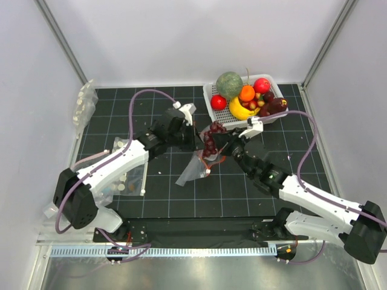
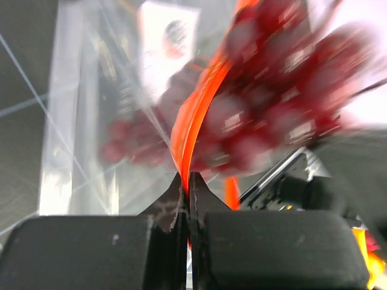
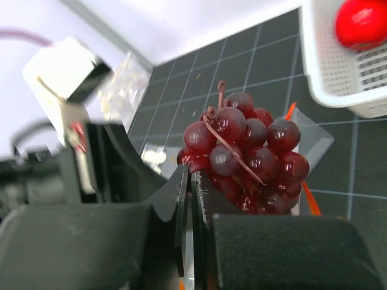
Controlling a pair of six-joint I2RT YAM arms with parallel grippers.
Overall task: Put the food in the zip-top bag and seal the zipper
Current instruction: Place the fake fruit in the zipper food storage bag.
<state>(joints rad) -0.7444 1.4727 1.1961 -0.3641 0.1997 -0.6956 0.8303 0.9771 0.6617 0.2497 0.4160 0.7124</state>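
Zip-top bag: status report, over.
Left gripper shut on zipper. Right gripper shut on zip-top bag edge. Grapes at mouth, unsealed.

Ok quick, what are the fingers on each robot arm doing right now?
Left gripper: closed, pinching the zipper.
Right gripper: closed, apparently pinching the zip-top bag edge beside the grapes.

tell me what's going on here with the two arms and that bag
Both arms are working the zip-top bag. The left pincer is shut on its red-orange zipper, and the right pincer, also shut, seems to pinch the bag's mouth. A bunch of dark red grapes sits at that mouth, not clearly inside; the zipper is not yet sealed.
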